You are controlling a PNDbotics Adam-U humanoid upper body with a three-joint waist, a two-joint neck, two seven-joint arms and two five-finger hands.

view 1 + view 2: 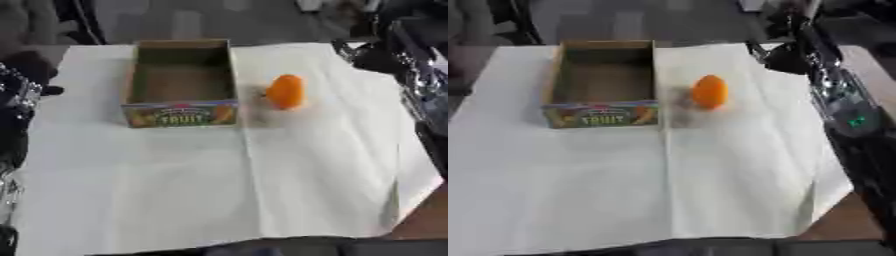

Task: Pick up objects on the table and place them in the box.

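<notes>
One round orange fruit sits beside your open cardboard box; right hand hovers nearby, its finger posture unreadable.

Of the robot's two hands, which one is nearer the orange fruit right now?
The right hand, at the cloth's far right edge, is nearer the orange fruit; the left hand lies beyond the box.

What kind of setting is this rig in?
Probably a lab or test workspace, not a home. A table under a plain white cloth holds only staged props: an open cardboard fruit box and an orange object beside it. Bare floor and dark chair legs show behind.
</notes>
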